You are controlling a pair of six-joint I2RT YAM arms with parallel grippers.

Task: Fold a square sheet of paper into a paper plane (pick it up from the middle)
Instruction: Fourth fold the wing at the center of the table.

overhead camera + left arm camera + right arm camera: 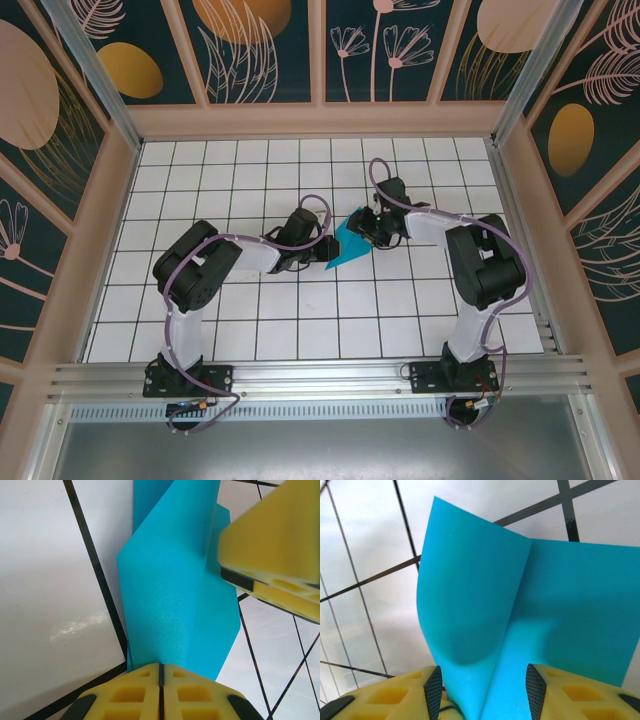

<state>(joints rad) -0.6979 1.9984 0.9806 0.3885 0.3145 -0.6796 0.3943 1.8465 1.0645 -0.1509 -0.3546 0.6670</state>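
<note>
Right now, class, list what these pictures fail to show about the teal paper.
- Top view: teal paper too small; crease count unreadable.
- Left wrist: far end cut off at top; a blurred yellow finger hides one side.
- Right wrist: paper's right side cut off by frame edge.

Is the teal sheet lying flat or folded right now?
Partly folded: the square sheet of paper shows a crease with one flap curling up, and the left gripper is shut on its edge.
</note>
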